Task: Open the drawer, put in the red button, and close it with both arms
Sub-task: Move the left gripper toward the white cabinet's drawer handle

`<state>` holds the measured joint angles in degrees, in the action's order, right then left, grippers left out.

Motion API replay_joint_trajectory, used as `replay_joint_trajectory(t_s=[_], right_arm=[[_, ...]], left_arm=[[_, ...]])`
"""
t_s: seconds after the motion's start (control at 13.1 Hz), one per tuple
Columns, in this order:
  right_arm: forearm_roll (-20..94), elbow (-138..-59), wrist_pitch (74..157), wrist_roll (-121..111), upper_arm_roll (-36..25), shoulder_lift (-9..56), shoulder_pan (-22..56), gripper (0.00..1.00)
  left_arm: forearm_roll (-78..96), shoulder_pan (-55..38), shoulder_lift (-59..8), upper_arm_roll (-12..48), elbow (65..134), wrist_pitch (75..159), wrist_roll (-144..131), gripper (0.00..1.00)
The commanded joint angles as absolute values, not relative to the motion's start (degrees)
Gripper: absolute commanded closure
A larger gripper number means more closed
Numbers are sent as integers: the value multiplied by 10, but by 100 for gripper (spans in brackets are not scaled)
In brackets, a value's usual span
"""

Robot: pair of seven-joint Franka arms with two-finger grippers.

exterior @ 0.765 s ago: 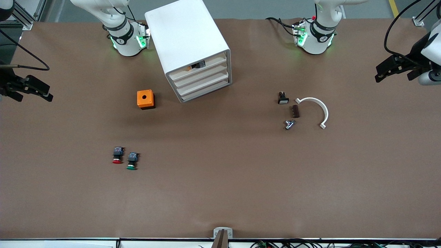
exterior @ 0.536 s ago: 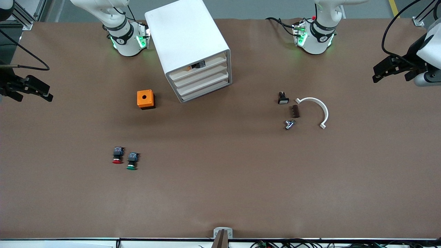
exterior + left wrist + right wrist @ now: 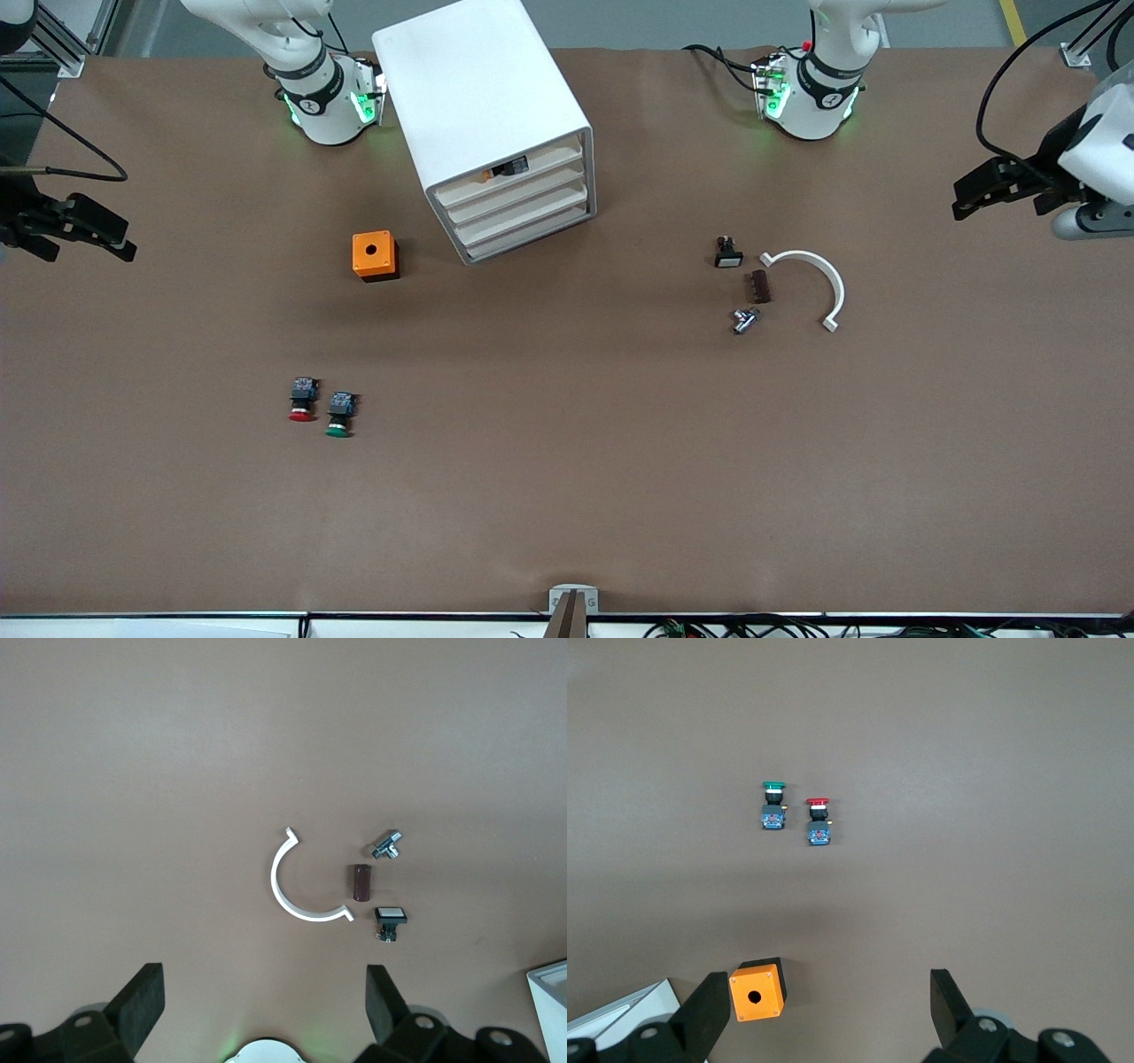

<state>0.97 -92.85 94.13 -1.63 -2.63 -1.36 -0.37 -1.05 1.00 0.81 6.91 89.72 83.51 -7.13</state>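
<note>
The white cabinet (image 3: 483, 97) stands between the arm bases, its four fronts turned toward the camera. The drawer (image 3: 518, 201), second from the top, is shut. The red button (image 3: 302, 400) lies on the table beside the green button (image 3: 339, 415), nearer to the camera than the orange box (image 3: 374, 255). The red button also shows in the right wrist view (image 3: 818, 821). My right gripper (image 3: 120, 237) is open and empty, up over the right arm's end of the table. My left gripper (image 3: 961, 199) is open and empty over the left arm's end.
A white curved piece (image 3: 834, 276), a brown block (image 3: 760, 286), a metal fitting (image 3: 744, 320) and a small black switch (image 3: 727, 254) lie toward the left arm's end. A dark item shows in the cabinet's top slot (image 3: 509, 167).
My left gripper has come down slightly. The right arm and the objects have not moved.
</note>
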Motion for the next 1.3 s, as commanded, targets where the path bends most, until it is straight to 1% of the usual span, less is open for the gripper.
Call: replay_joint_trajectory(t_s=[0.0,0.15,0.31,0.69,0.84,0.99,1.22], right_arm=[[-2,-942,947,-16,-27,-27,0,0],[-2,-942,947,-17,-27,-27,0,0],[-2,-942,946,-17,-27,-27,0,0],[-2,-942,946,-17,-27,-27,-1,0],[-2,-942,946,-17,-28,-27,-1,0],[-2,-942,946,-17,-28,-27,-1,0],[-2,-942,946,-17,-28,-27,-1,0]], left_arm=[[-23,6,-19,98,878,819,-119,0],[-23,2,-41,111,877,819,-163,0],[-14,-15,-79,115,867,819,-233,0],[10,-92,-238,117,816,820,-513,0],[44,-113,-311,117,787,823,-604,0],[94,-134,-359,116,780,837,-744,0],[225,-152,-399,116,781,880,-920,0]])
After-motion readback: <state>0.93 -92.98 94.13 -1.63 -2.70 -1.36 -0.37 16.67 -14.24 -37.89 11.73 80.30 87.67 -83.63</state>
